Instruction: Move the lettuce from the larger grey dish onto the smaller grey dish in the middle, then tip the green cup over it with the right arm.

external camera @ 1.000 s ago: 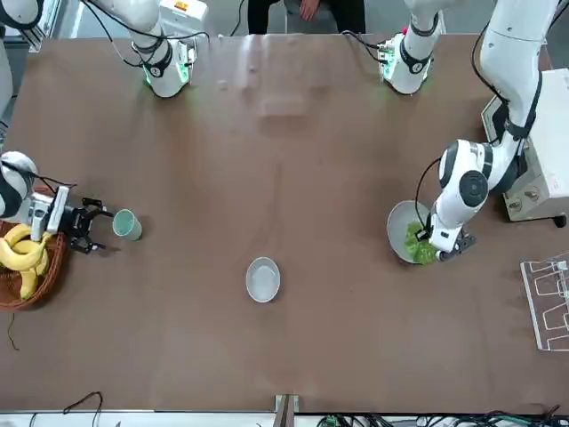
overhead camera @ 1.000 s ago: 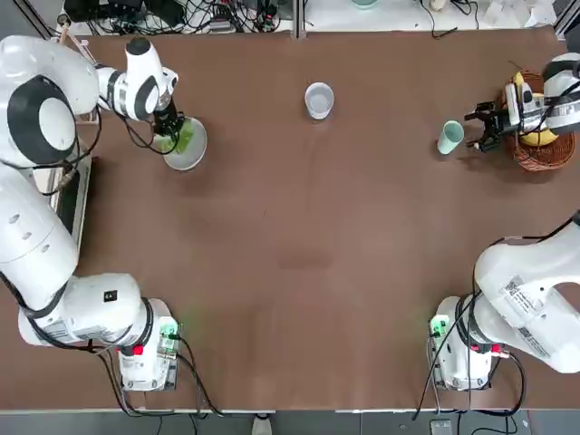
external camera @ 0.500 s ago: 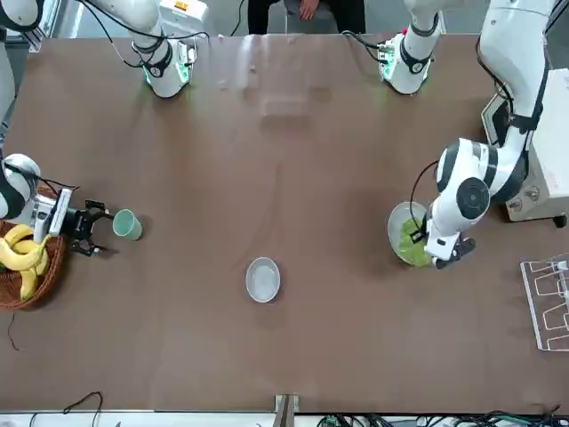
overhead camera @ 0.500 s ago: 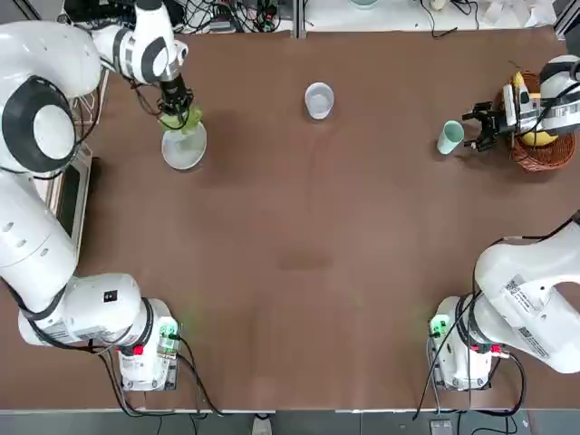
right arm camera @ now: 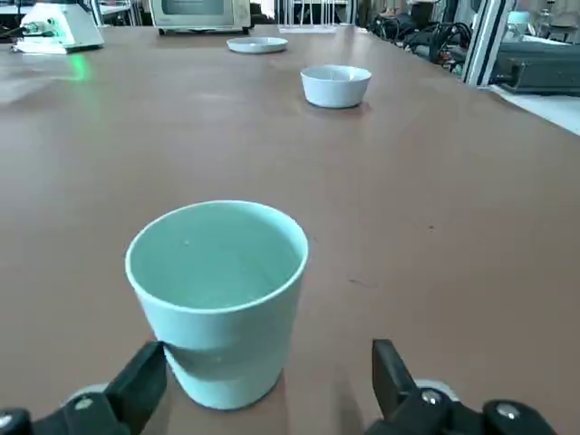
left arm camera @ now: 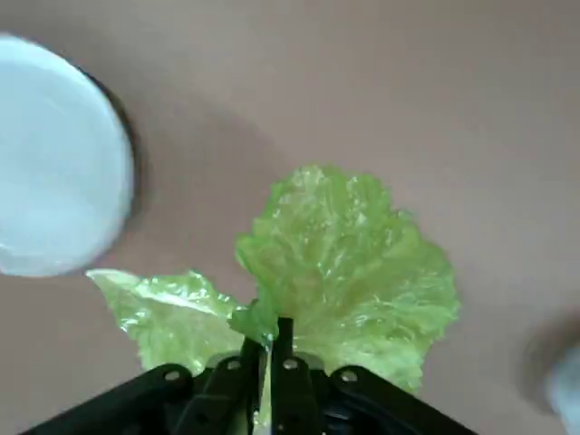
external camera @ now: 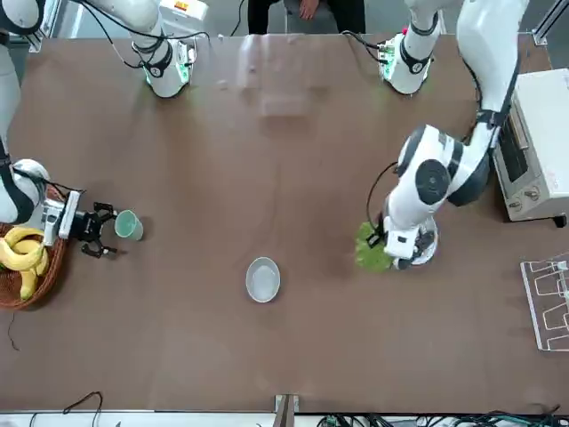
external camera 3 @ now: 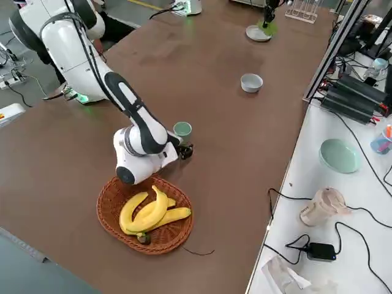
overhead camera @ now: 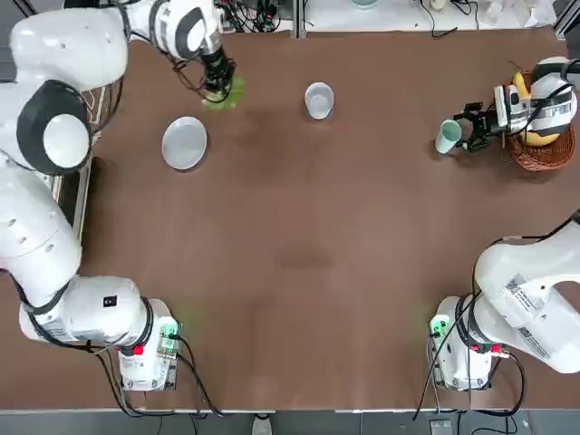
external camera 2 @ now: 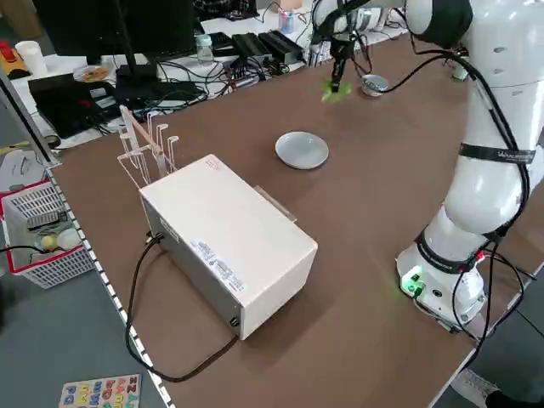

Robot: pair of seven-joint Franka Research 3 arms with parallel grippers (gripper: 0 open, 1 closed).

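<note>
My left gripper [overhead camera: 218, 85] is shut on the lettuce [overhead camera: 224, 91], a ruffled light green bunch [left arm camera: 344, 272] hanging above the table between the larger grey dish [overhead camera: 184, 143] and the smaller grey dish [overhead camera: 318, 100]. The flat plate [left arm camera: 54, 154] lies bare. In the front view the lettuce [external camera: 372, 249] hangs to the right of the small bowl [external camera: 262, 279]. The green cup [overhead camera: 448, 136] stands upright at the right. My right gripper [overhead camera: 470, 123] is open and level with the cup [right arm camera: 217, 299], one finger on each side, not touching.
A wicker basket [overhead camera: 544, 149] of bananas [external camera 3: 150, 211] sits just behind the right gripper near the table edge. A white box-shaped appliance [external camera 2: 229, 242] and a wire rack [external camera 2: 144, 144] stand off the table's left side.
The left gripper lifted the lettuce off the plate and carried it up and rightward toward the small bowl. The right gripper edged slightly closer to the cup.
</note>
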